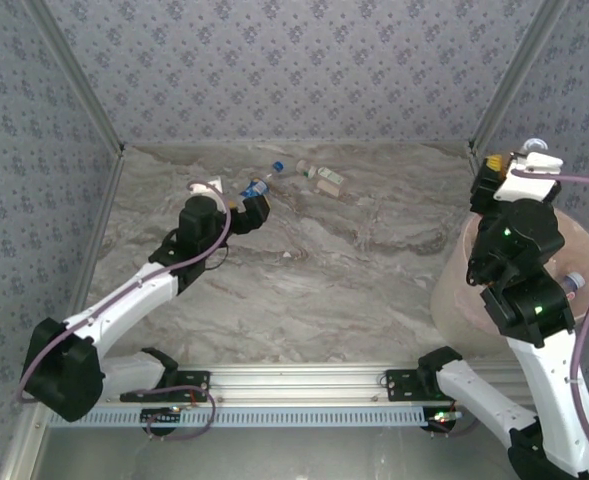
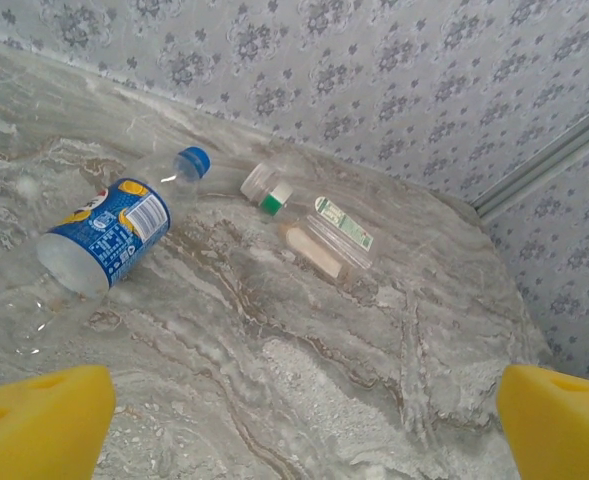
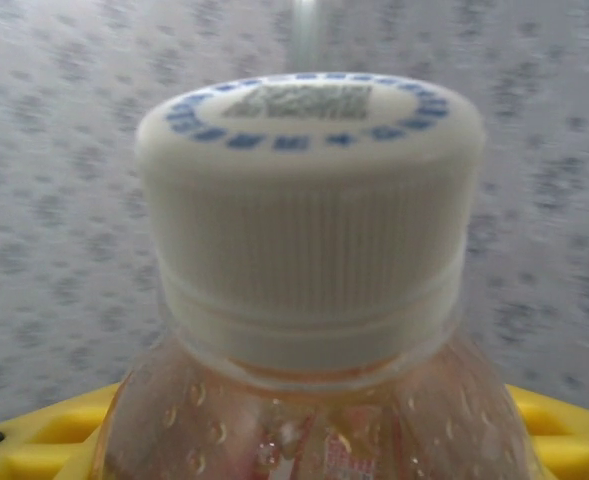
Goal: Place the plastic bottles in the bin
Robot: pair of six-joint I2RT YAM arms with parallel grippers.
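While my right pincer (image 3: pixel 299 440) is clamped on a white-capped bottle (image 3: pixel 309 230), cap pointing out along my fingers, the bin (image 1: pixel 458 285) sits just beneath, nearest this arm. My left pincer (image 2: pixel 302 425), spread wide well away from the bin, faces a blue-labelled bottle (image 2: pixel 104 240) lying on its side.

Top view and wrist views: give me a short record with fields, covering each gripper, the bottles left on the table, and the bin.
left gripper: open, hovering short of the blue-label bottle
right gripper: shut on a white-cap bottle
table: blue-label bottle and green-label bottle lying at its far end
bin: right side of the table, right gripper raised by its far rim
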